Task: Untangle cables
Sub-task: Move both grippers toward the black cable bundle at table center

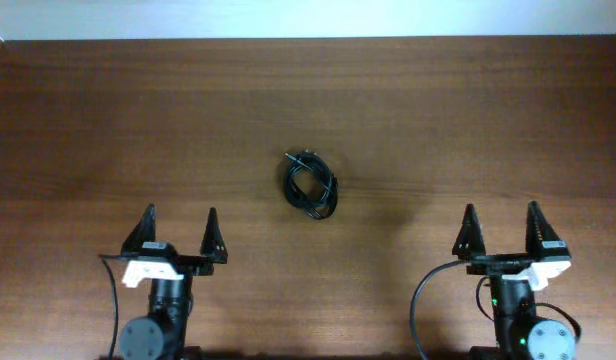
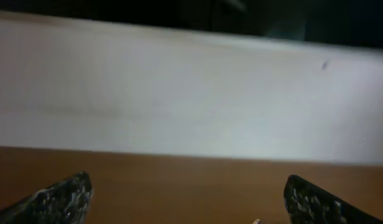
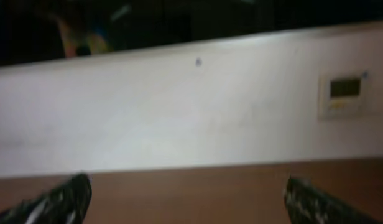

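Note:
The cables point(image 1: 310, 185) are thin black cords bundled in small overlapping loops near the middle of the brown wooden table point(image 1: 438, 120). My left gripper point(image 1: 180, 219) is open and empty at the front left, well short of the cables. My right gripper point(image 1: 501, 214) is open and empty at the front right. In the left wrist view the open fingers point(image 2: 188, 193) frame bare table and a white wall. The right wrist view shows its open fingers point(image 3: 188, 193) the same way. The cables do not show in either wrist view.
A white wall runs along the table's far edge point(image 1: 308, 38). A small wall panel point(image 3: 345, 94) shows in the right wrist view. Thicker black wires point(image 1: 418, 300) hang by the right arm's base.

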